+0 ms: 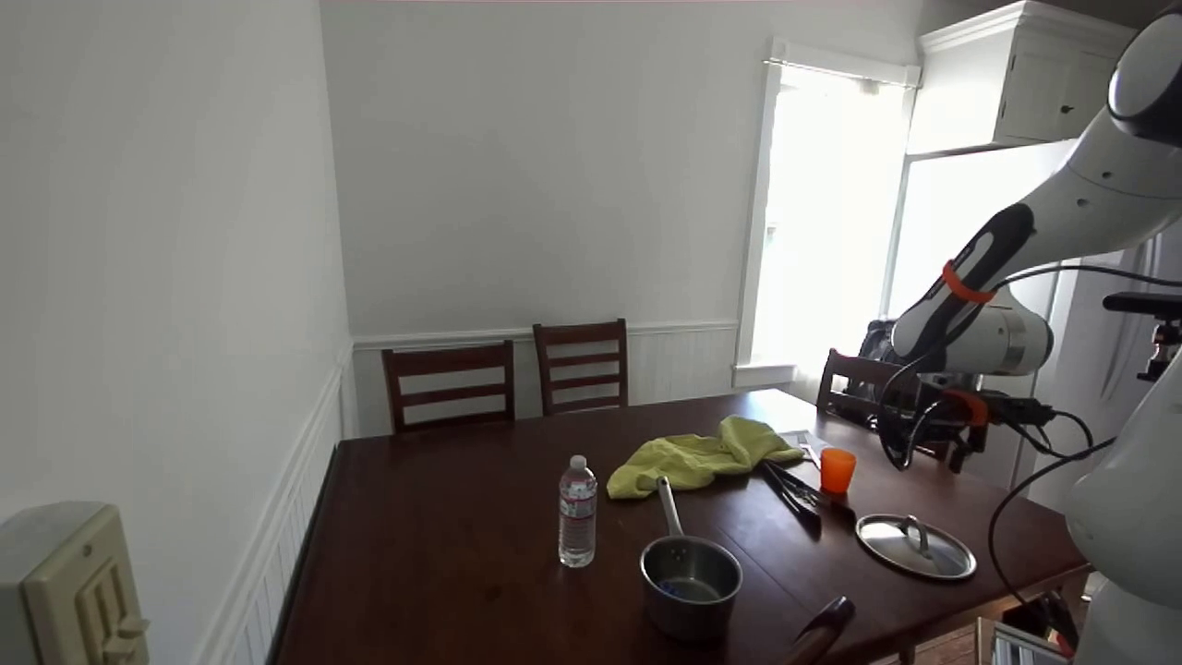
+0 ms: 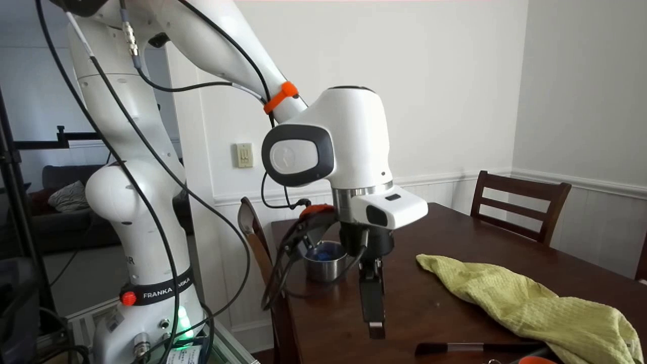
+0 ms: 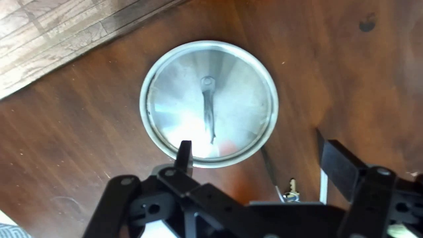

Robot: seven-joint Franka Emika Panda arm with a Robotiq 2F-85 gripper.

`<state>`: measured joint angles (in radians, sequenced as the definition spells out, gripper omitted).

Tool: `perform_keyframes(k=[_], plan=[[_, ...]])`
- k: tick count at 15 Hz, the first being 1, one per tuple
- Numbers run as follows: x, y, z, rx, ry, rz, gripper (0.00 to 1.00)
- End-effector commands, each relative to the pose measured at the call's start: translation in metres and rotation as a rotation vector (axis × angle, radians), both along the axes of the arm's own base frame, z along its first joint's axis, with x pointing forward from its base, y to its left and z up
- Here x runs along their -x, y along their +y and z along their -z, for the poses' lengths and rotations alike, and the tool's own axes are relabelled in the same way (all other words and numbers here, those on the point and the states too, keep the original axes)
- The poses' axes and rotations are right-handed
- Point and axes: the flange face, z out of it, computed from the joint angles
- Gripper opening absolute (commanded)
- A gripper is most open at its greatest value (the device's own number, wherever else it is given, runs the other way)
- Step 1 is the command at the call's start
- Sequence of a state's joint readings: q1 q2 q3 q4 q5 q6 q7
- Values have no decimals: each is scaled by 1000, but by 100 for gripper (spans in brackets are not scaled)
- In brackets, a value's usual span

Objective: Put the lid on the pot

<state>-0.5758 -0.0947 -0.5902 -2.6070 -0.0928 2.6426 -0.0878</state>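
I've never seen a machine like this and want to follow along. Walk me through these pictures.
The white machine is a robot arm ending in a black two-fingered gripper. Two pictures are taken from outside the robot; the third looks down from its wrist, so the gripper shows along the bottom. On the dark wooden table are a metal saucepan with something blue inside that I can't identify, a clear plastic water bottle, a yellow-green cloth, an orange cup and a round metal lid, lying apart from the saucepan. Nothing is held: the gripper is open.
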Motion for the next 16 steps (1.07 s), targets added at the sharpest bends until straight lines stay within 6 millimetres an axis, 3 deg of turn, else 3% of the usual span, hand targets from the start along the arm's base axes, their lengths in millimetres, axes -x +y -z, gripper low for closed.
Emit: perform_keyframes(k=[1, 5, 8, 13, 14, 16], plan=[[17, -26, 33, 18, -3, 125, 100], [18, -33, 71, -85, 34, 93, 100], [20, -54, 88, -89, 60, 70, 100], [28, -101, 99, -70, 86, 94, 100], [28, -79, 92, -60, 80, 97, 100], [30, -92, 94, -52, 82, 105, 100]])
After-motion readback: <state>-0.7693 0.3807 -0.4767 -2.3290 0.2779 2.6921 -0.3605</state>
